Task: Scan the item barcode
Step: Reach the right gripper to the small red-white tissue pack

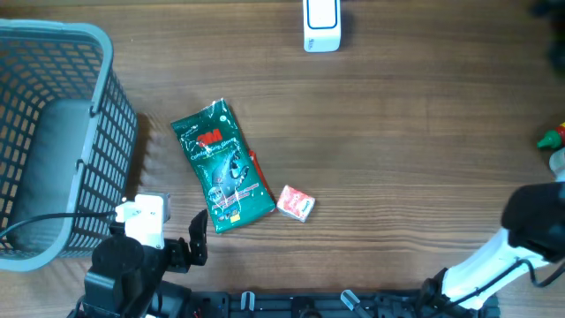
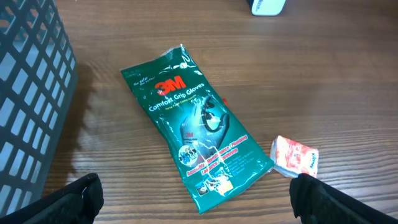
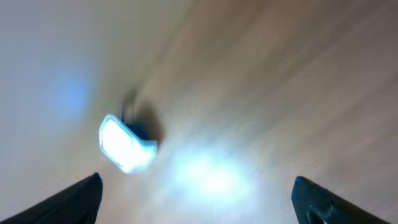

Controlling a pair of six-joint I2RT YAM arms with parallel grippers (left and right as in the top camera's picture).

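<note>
"3M", "Comfort Grip Gloves" on green packet [image 2: 196,121]; print on small red-white box [image 2: 296,157] illegible.

A green glove packet [image 2: 198,127] lies flat on the table [image 2: 323,74], a small orange box [image 2: 296,157] just beside it.

The fingers [image 2: 78,200] were matte black. Behind the left pair sat a white camera block [image 1: 146,215] with a black cable [image 1: 62,216]; the right arm [image 1: 481,263] had a white shell.
</note>
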